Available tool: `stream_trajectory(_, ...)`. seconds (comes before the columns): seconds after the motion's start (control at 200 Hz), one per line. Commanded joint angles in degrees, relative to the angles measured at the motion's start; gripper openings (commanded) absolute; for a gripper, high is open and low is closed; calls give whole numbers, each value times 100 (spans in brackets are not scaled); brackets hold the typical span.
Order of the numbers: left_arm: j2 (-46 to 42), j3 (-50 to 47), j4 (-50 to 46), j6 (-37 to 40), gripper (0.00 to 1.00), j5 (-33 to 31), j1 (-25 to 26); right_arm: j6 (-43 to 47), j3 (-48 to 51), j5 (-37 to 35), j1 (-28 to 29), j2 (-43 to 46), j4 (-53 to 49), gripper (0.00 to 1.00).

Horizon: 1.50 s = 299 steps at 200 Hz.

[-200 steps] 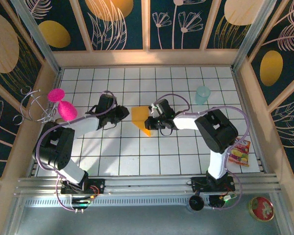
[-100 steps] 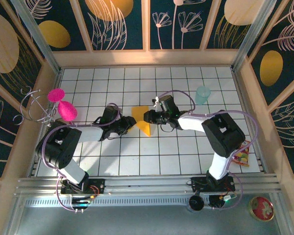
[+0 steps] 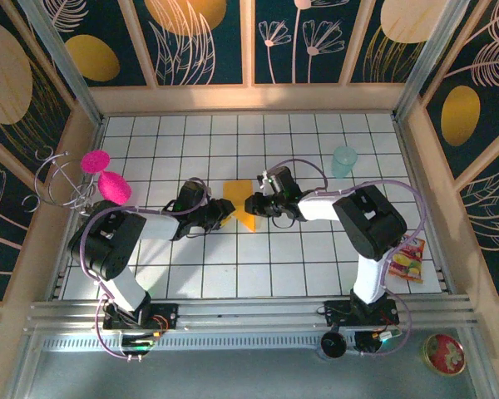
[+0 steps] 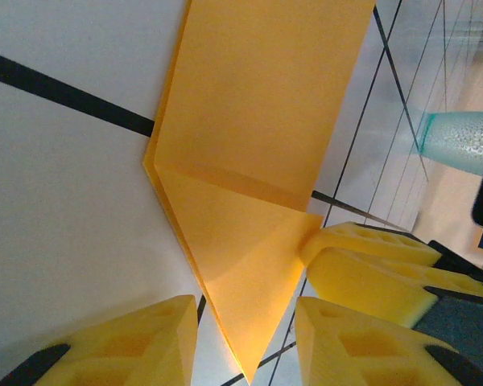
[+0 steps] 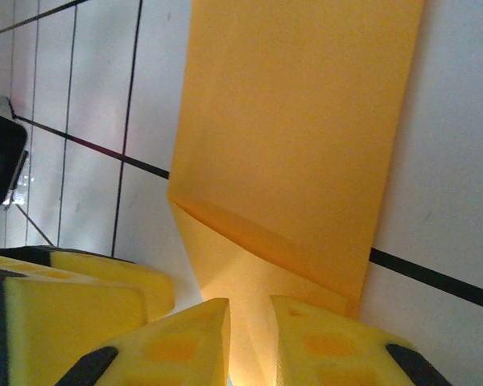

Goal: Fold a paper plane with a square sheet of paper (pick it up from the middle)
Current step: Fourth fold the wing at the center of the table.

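Observation:
The square sheet of paper [image 3: 237,198] lies mid-table, folded into an orange-yellow strip with a triangular pointed end, flat on the tiles [image 4: 266,121] [image 5: 306,121]. My left gripper [image 3: 224,214] sits low at its left side. In the left wrist view it [image 4: 245,314] is open, and the paper's tip lies between its yellow fingers without touching them. My right gripper [image 3: 254,205] is at the right edge. Its jaws [image 5: 249,310] stand a narrow gap apart over the triangular flap, and its fingers [image 4: 370,273] touch the flap's corner.
A pale teal cup [image 3: 344,160] stands at the back right, and it appears at the edge of the left wrist view [image 4: 463,141]. A snack packet [image 3: 406,259] lies by the right wall. A pink object [image 3: 108,184] and a wire rack [image 3: 58,179] sit at the left.
My left gripper has come in from the left to the paper's pointed end. My right gripper has shifted slightly at the right edge. The paper has stayed in place.

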<state>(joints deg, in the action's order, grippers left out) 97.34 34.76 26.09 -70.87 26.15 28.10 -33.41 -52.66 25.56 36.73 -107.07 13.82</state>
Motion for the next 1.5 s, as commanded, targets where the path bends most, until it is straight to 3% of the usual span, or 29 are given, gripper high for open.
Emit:
stream_trajectory(0.0,229,4,239,-208,37,16,12,53,-121,-29,-17,-102,-127,20)
stream_trajectory(0.776,490,359,536,-353,36,265,3,123,-121,-211,-34,-363,-449,17)
stream_trajectory(1.151,316,795,-1625,472,37,-962,-8,155,-104,-280,-43,-421,-514,17)
stream_trajectory(1.492,549,971,-1420,448,37,-636,-6,168,-89,-289,-44,-439,-512,17)
